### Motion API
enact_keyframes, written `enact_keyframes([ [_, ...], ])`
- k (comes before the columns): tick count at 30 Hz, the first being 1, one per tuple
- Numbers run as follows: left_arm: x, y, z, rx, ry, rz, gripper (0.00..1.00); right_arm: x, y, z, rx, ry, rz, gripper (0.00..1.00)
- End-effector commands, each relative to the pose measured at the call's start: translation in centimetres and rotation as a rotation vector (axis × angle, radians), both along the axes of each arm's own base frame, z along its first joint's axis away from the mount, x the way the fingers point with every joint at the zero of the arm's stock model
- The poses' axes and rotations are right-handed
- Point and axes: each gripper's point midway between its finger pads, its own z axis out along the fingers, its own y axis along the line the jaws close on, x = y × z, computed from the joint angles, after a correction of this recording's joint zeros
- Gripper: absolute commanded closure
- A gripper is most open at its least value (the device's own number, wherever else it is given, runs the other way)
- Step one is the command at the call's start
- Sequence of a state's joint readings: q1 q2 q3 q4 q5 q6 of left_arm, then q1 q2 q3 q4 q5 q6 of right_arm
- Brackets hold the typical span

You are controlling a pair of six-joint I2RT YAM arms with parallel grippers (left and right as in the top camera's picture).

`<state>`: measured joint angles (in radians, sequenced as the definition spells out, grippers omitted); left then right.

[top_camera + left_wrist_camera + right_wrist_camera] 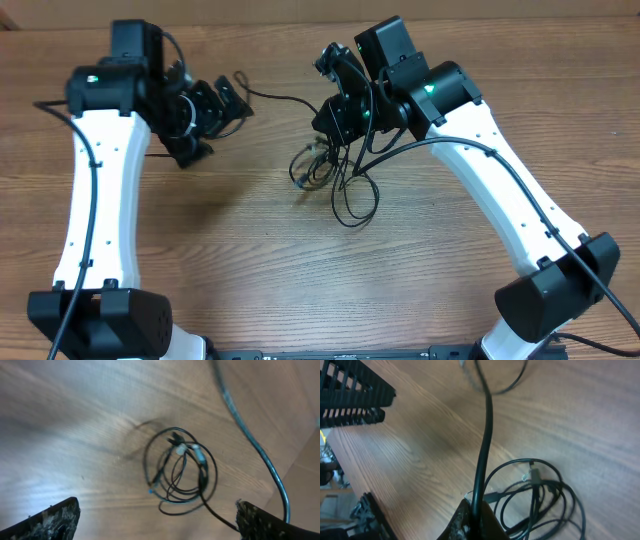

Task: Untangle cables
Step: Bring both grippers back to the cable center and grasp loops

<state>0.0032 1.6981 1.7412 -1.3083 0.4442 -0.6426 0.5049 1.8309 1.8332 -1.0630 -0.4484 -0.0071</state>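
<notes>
The brown wood-grain table fills every view. A black slatted finger of the left hand sits in the upper left of the right wrist view. The left hand is spread wide and grips nothing. Below it lie the thin black cables, a loose coil at the centre of the overhead frame. The right hand is pinched closed on one strand. The right arm's thicker black wire runs just right of the coil.
</notes>
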Motion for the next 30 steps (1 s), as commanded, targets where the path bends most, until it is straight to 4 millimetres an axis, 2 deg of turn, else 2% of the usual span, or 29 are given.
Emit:
enact_keyframes([
  [1,-0.5,-1.5,-2.3,-0.059,0.153,0.152,0.01,-0.5,0.5,-0.5,0.001,0.018,0.019,0.96],
  [6,0.5,-4.9,-1.8,-0.222,0.189,0.214,0.00,-1.5,0.7,-1.5,-0.017,0.039,0.052,0.96],
  [10,1.6,-7.0,-1.3,-0.250,0.165,0.243,0.01,-2.7,1.5,-2.1,-0.031,0.059,0.083,0.96],
  [16,1.3,-8.9,-2.0,-0.193,0.192,0.328,0.16,-3.8,2.4,-2.2,-0.036,0.065,0.113,0.96],
  [18,1.0,-9.6,-2.3,-0.187,0.212,0.349,0.25,-3.9,2.4,-2.2,-0.034,0.072,0.116,0.96],
  [23,0.8,-10.5,-3.3,-0.167,0.243,0.359,0.64,-4.1,2.3,-2.3,-0.039,0.082,0.116,0.96],
  [28,0.8,-11.6,-4.6,-0.200,0.306,0.334,0.96,-4.1,2.1,-2.3,-0.041,0.088,0.111,0.96],
  [29,0.8,-11.8,-4.9,-0.205,0.323,0.329,0.96,-4.0,2.0,-2.4,-0.042,0.088,0.109,0.92],
  [30,0.8,-11.8,-5.3,-0.202,0.333,0.323,0.96,-3.9,1.8,-2.4,-0.049,0.085,0.101,0.78],
])
